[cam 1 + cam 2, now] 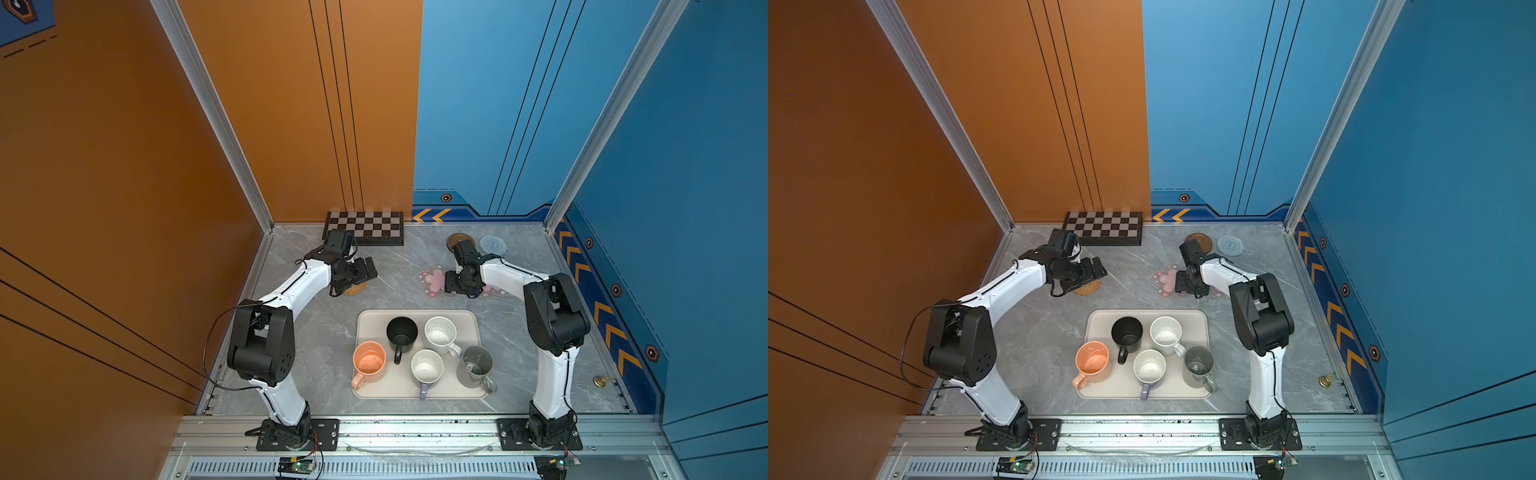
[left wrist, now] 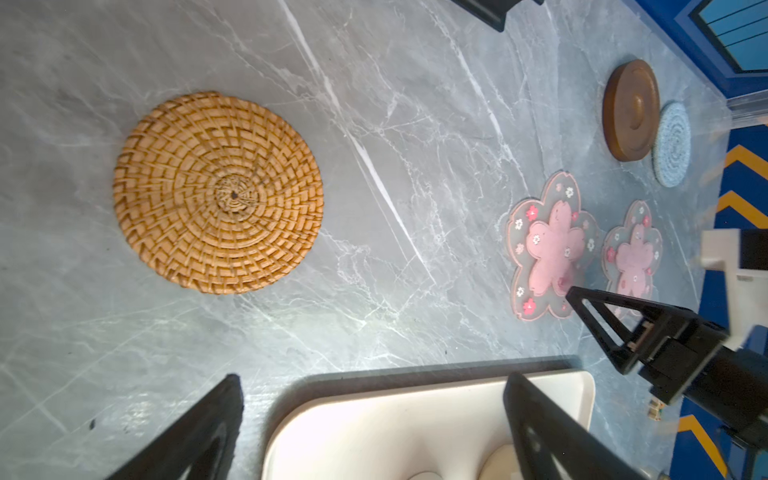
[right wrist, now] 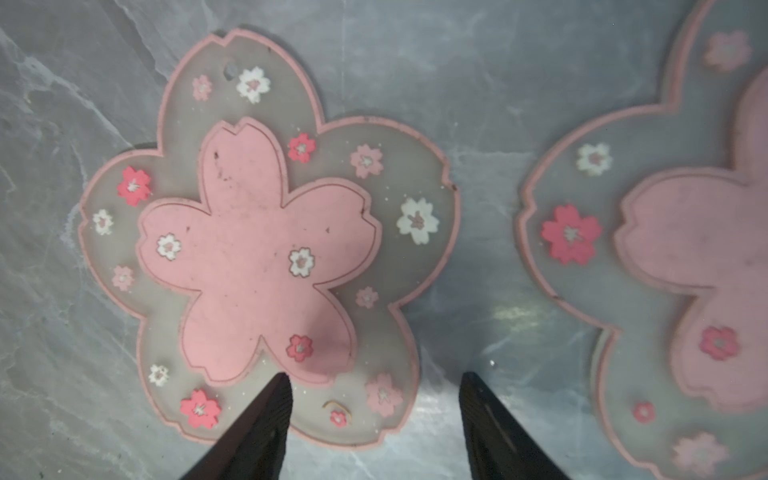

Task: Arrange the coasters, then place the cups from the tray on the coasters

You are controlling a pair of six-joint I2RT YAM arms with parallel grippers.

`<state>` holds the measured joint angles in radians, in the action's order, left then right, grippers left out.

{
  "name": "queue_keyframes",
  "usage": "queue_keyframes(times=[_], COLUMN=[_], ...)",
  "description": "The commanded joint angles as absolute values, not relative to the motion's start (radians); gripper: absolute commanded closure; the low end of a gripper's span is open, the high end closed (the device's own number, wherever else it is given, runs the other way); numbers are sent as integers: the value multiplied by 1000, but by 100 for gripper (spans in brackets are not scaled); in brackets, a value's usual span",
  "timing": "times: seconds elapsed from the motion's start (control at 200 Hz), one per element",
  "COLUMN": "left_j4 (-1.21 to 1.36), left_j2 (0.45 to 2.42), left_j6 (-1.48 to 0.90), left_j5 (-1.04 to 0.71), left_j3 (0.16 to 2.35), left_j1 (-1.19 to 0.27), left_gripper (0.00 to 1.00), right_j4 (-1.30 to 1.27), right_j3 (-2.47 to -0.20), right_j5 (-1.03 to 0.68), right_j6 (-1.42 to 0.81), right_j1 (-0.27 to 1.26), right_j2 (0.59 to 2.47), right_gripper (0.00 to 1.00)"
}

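Five cups stand on the cream tray (image 1: 370, 318): black (image 1: 401, 332), peach-orange (image 1: 369, 361), white speckled (image 1: 440, 334), lavender (image 1: 427, 368) and tall grey (image 1: 475, 365). Behind the tray lie the coasters: tan rattan (image 2: 218, 193), two pink blossom ones (image 3: 266, 249) (image 3: 685, 257), dark brown wooden (image 1: 459, 240) and grey-blue (image 1: 492, 244). My left gripper (image 2: 374, 378) hangs wide open and empty beside the rattan coaster, above the tray's far corner. My right gripper (image 3: 375, 376) is open, low over the nearer blossom coaster's edge, one finger above it, the other above bare table.
A folded chessboard (image 1: 365, 227) lies flat by the back wall behind the left arm. A small brass object (image 1: 600, 380) sits near the table's right edge. Orange and blue walls close in the left, back and right sides.
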<state>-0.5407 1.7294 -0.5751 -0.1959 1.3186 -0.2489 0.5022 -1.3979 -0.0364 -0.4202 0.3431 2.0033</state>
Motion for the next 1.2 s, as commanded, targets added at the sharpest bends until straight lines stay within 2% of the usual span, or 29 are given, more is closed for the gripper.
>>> queue_keyframes(times=[0.0, 0.29, 0.375, 0.44, 0.45, 0.566, 0.741, 1.086, 1.196], left_j4=[-598, -601, -601, -601, -601, -602, -603, -601, -601], left_j2=[1712, 1746, 1770, 1790, 1793, 1836, 1879, 1941, 1967], left_j6=[-554, -536, -530, -525, -524, -550, -585, -610, -611], left_j5=[-122, -12, -2, 11, 14, 30, 2, -37, -41], left_j3=[1331, 1355, 1375, 1390, 1392, 1407, 1411, 1408, 1423], left_j1=[-241, -236, -229, -225, -224, -205, -174, -121, -121], left_gripper=[1, 3, 6, 12, 17, 39, 41, 76, 78], right_j4=[558, 575, 577, 577, 578, 581, 594, 607, 607], right_j3=[-1390, -1399, -1402, -1404, -1404, -1411, -1431, -1509, -1534], right_j5=[4, 17, 9, -6, -8, -17, -21, -46, -52], right_j6=[-406, -393, -394, -397, -397, -400, -397, -397, -397], right_j1=[329, 308, 308, 308, 309, 318, 332, 389, 406], right_j2=[1928, 1826, 1801, 1793, 1792, 1783, 1786, 1847, 1867], right_gripper=[33, 33, 33, 33, 33, 33, 33, 33, 33])
